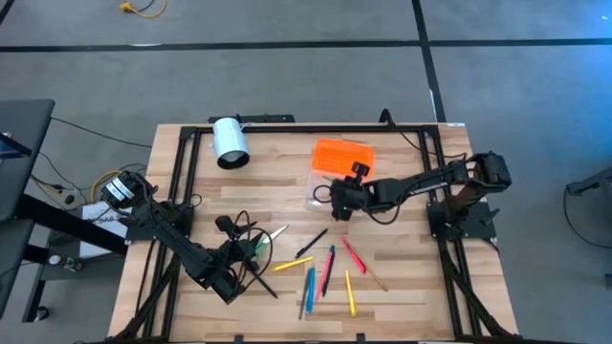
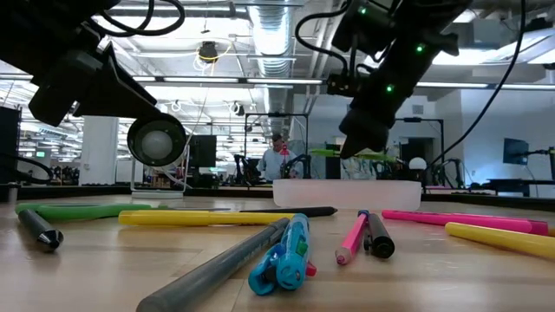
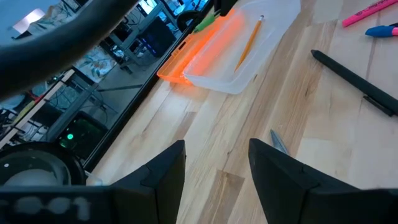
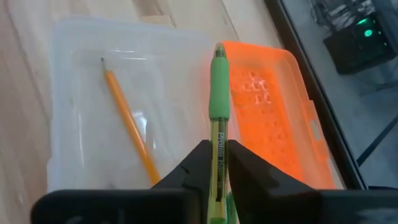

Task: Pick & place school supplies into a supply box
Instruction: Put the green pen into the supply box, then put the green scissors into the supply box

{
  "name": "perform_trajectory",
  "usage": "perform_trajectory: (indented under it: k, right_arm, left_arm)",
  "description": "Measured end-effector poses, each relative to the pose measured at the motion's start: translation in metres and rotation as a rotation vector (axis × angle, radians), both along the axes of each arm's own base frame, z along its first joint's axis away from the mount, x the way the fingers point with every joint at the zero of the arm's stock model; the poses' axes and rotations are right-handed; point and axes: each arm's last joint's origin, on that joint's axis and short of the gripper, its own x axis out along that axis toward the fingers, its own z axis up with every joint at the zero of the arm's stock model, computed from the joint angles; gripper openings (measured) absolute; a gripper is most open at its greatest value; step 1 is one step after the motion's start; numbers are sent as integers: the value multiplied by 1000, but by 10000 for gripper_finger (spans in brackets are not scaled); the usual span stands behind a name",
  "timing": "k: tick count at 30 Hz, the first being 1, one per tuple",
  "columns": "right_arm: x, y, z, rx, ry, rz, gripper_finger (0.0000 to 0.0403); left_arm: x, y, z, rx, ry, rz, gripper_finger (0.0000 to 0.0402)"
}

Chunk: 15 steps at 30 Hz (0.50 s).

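Overhead, the pale wooden table (image 1: 287, 191) fills the frame's middle on grey floor, a white cylinder (image 1: 229, 141) at its upper left. The supply box (image 1: 330, 177) sits upper centre, its orange lid (image 1: 342, 155) folded open. The right gripper (image 4: 214, 163) hangs over the box, fingers clamped on a green-grip pen (image 4: 217, 93); both wrist views show the orange pencil (image 4: 127, 127) already lying in the clear tray. The left gripper (image 3: 214, 165) hovers at lower left, fingers apart. Loose pens (image 1: 325, 272) lie lower centre. The low view shows the workshop beyond, with a person (image 2: 276, 156).
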Motion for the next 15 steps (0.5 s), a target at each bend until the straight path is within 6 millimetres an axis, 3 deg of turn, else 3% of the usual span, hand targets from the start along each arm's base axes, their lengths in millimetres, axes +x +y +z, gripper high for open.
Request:
perform_trajectory:
  k: [9, 15]
  right_arm:
    - [0, 1, 0, -4, -4, 1, 87]
    - [1, 14, 1, -21, -5, 52, 104]
  left_arm:
    - [0, 0, 0, -4, -3, 1, 169]
    - [0, 0, 0, -8, -6, 1, 169]
